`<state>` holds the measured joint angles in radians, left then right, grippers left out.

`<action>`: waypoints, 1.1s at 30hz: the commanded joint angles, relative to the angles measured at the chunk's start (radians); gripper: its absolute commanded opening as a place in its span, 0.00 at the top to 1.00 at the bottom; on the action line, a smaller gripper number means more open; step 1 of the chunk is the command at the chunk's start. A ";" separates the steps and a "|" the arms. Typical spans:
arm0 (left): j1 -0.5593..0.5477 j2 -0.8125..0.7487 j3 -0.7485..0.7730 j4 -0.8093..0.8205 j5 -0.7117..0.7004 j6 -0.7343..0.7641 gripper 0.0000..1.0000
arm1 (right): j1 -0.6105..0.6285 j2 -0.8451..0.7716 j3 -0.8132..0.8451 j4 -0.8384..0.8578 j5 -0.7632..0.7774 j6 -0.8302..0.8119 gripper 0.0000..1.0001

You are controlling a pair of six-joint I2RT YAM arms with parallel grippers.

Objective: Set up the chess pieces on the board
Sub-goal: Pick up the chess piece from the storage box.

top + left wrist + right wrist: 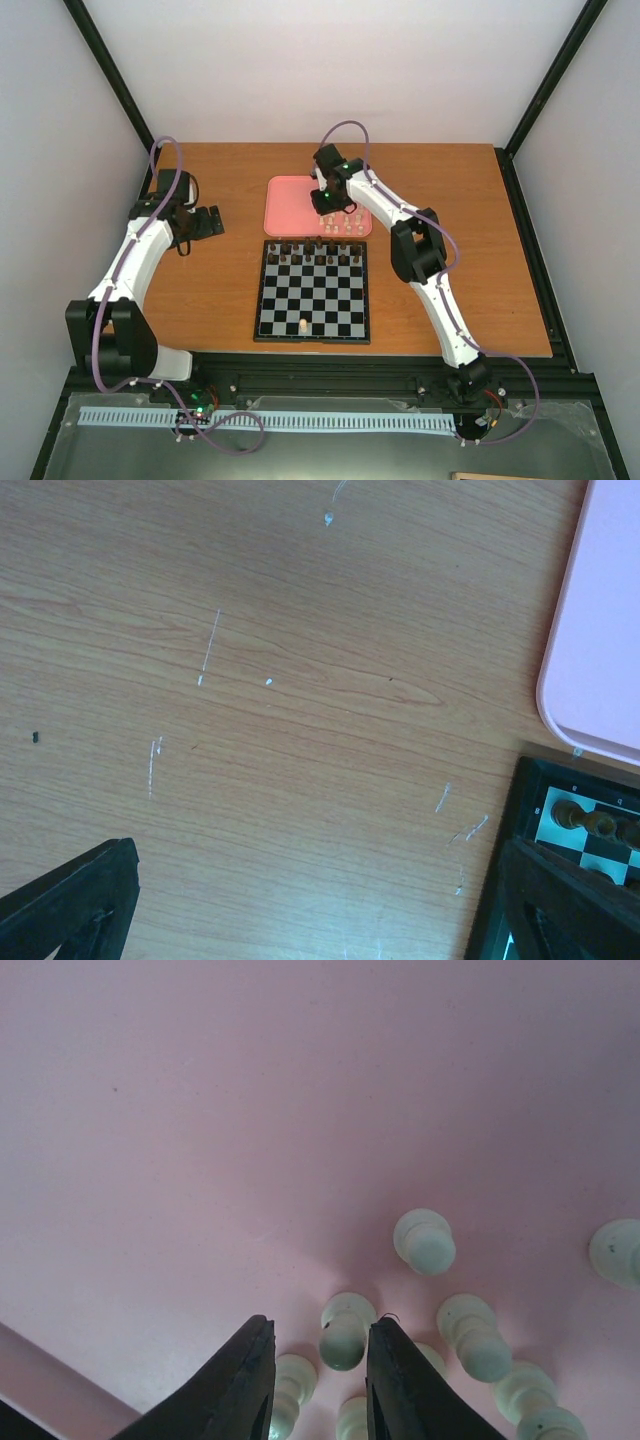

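Both hands gape: right hand (320,1326) over chess pieces (424,1240) on pink tray (200,1110), left hand (318,852) above table (300,630).

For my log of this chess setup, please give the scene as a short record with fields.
board: centre of table; dark pieces along its far side
white on board: one cream piece, near side
pink tray: behind the board; cream pieces in its near right corner
right hand: open, low over the tray, one piece between its fingers
left hand: open, holds nothing
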<state>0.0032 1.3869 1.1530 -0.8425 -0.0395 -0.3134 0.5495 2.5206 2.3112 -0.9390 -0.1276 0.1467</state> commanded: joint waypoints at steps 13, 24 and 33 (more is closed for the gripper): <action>-0.007 0.018 0.034 -0.008 0.017 0.013 0.00 | -0.006 0.025 0.037 -0.011 0.033 0.009 0.84; -0.008 0.020 0.044 -0.004 0.025 0.008 0.00 | -0.006 -0.098 0.032 0.014 0.038 -0.019 0.89; -0.009 0.015 0.064 0.001 0.010 0.010 0.00 | 0.025 -0.275 -0.035 0.011 0.017 -0.016 0.89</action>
<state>0.0029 1.4055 1.1690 -0.8413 -0.0292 -0.3134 0.5541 2.3547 2.2967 -0.9314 -0.0978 0.1383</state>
